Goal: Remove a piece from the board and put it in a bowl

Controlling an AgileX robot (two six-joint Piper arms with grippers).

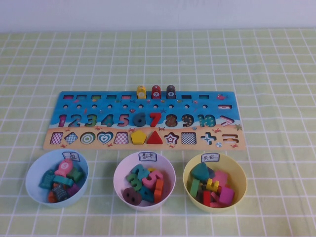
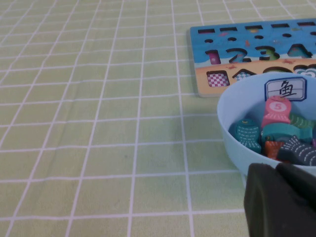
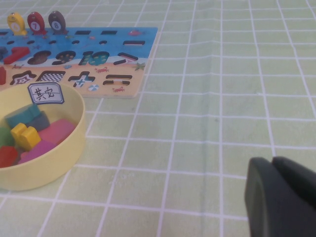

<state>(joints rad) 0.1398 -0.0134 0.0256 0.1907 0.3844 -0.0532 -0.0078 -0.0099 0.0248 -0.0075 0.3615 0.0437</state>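
The board (image 1: 143, 120) lies mid-counter (image 1: 276, 64), its heart slot (image 1: 104, 138) empty. The teal piece (image 1: 200, 171) sits in the yellow bowl (image 1: 215, 186) at five o'clock from the board, at the bowl's ten o'clock edge among other pieces. The blue bowl (image 1: 57, 178) stands at seven o'clock, the pink bowl (image 1: 144, 180) at six. The left pincer (image 2: 284, 202) moves closed and empty just beside the blue bowl. The right pincer (image 3: 281, 197) hovers over bare counter near the yellow bowl; it is closed.
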